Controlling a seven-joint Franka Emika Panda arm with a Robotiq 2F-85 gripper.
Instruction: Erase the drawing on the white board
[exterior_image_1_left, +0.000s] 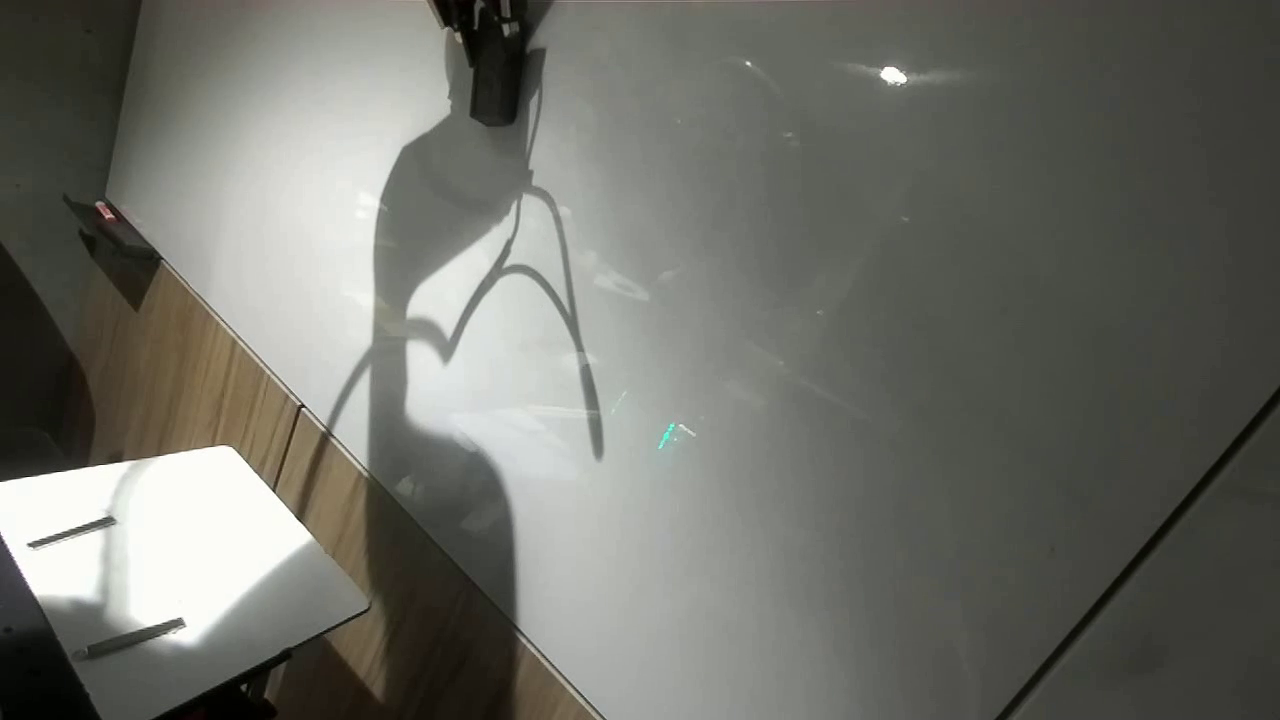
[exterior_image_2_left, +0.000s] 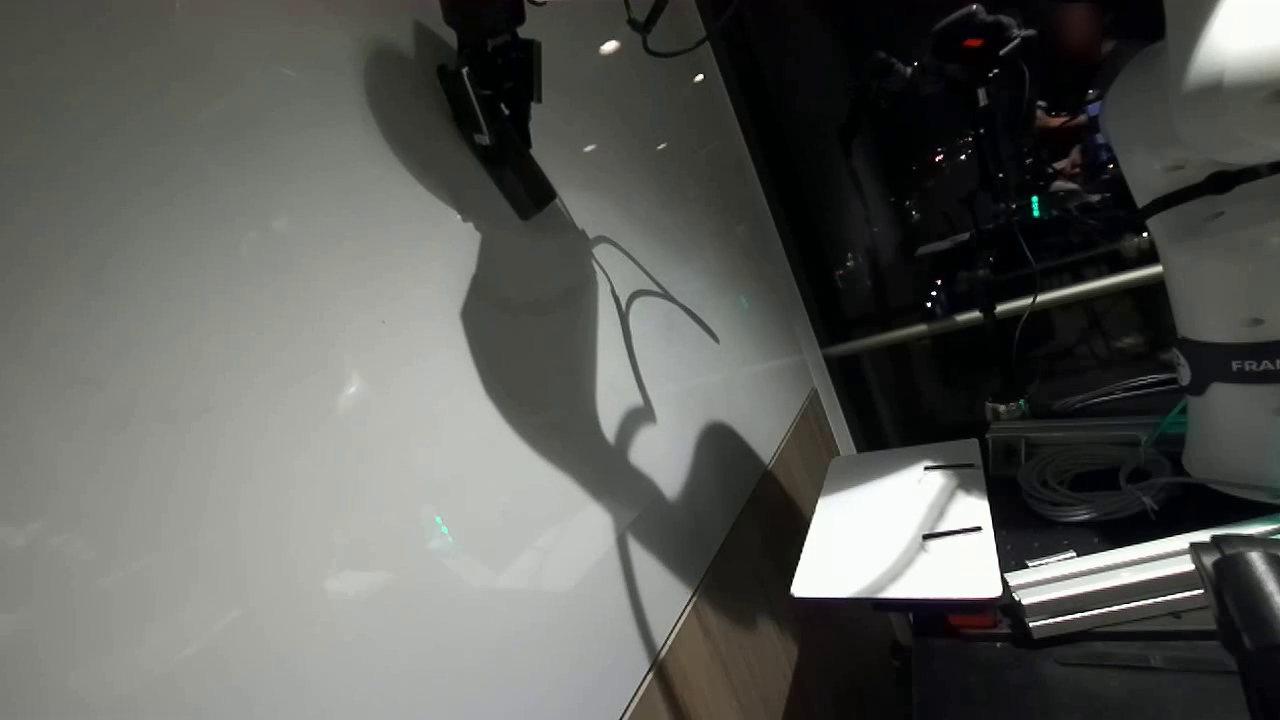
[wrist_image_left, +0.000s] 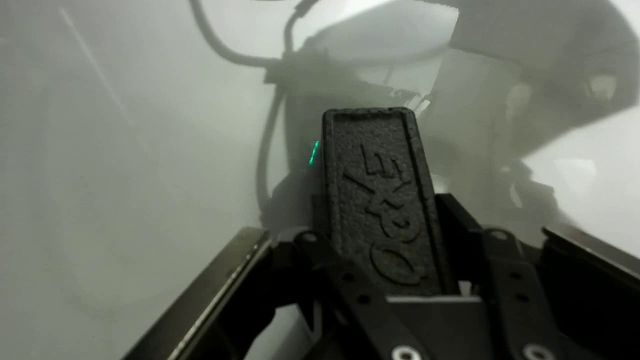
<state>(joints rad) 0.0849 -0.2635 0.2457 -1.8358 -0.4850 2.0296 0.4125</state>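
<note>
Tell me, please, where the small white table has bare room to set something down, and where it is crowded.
Bare: the small white table between its two dark strips and the edge facing the wood panelling; only shadow and light fall there. More crowded: the strips' side; coiled cable and metal rail lie beyond it.

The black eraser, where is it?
In the wrist view, the eraser is just right of centre, gripped in the hand, with a green light close on its left.
</note>
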